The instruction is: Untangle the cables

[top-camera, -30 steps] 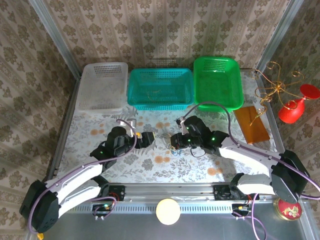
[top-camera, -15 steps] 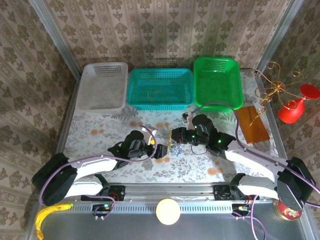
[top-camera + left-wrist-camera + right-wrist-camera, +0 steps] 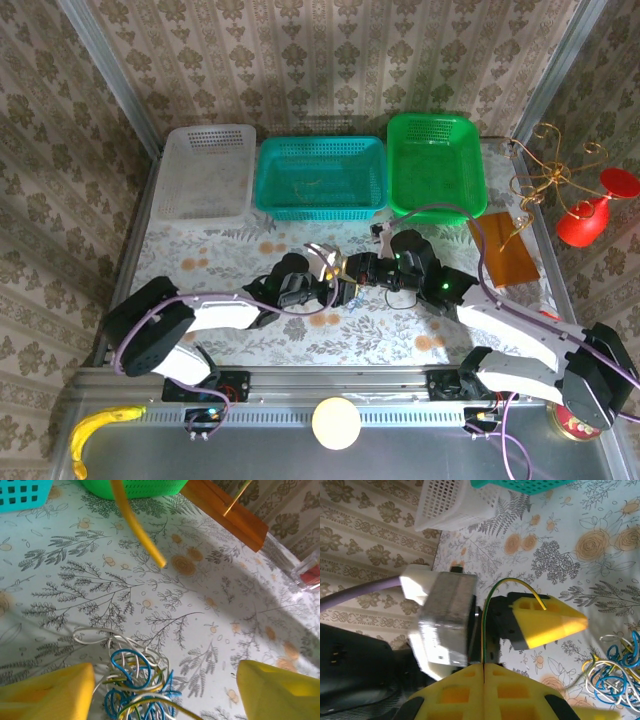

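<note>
We see thin blue-gold-white looped wire cables (image 3: 135, 680) on floral desk (image 3: 210, 605), between spread left end effector (image 3: 162, 687); right end effector (image 3: 484, 670) pinches one gold strand.

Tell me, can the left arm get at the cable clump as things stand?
Probably yes: the left gripper is open with the cables between its fingers, nothing in the way.
</note>
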{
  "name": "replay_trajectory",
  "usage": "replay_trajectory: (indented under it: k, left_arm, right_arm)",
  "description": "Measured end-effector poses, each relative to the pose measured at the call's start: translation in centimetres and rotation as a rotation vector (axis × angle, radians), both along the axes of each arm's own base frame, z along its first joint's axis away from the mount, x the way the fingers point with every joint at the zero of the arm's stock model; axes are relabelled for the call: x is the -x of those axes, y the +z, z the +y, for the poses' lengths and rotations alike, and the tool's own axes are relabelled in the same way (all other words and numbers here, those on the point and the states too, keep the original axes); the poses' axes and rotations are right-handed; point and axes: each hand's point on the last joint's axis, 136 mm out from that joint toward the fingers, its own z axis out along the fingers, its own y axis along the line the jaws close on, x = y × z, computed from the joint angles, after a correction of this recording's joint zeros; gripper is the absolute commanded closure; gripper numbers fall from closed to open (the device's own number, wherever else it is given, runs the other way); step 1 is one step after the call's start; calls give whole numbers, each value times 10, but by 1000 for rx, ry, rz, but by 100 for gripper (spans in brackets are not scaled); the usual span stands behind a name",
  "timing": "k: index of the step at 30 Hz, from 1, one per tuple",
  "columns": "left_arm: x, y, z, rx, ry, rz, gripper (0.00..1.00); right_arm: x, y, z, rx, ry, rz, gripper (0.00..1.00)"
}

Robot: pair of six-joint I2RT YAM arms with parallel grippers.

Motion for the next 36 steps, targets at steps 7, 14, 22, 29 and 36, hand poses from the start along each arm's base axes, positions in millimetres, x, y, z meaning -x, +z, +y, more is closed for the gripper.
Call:
replay_trajectory:
  k: [7,14,22,29,36]
  left_arm:
    - [-6,-25,-7,-11,10,25,59]
    - [-9,-38,-13,20,19,46,70]
    - [-5,-42,-10,59,25,62,67]
    - [-1,-19,-4,114,36,54,38]
    - [-8,54,10,246,89,-30,13]
  right_arm:
    - [-5,35,4,-57,-8,-37,100]
    - [-14,107,12,-158,-7,-147,100]
    - [-26,174,15,-209,-18,-259,100]
    - [-73,207,15,-153,-77,-334,100]
    - [-140,201,22,-27,-143,-356,100]
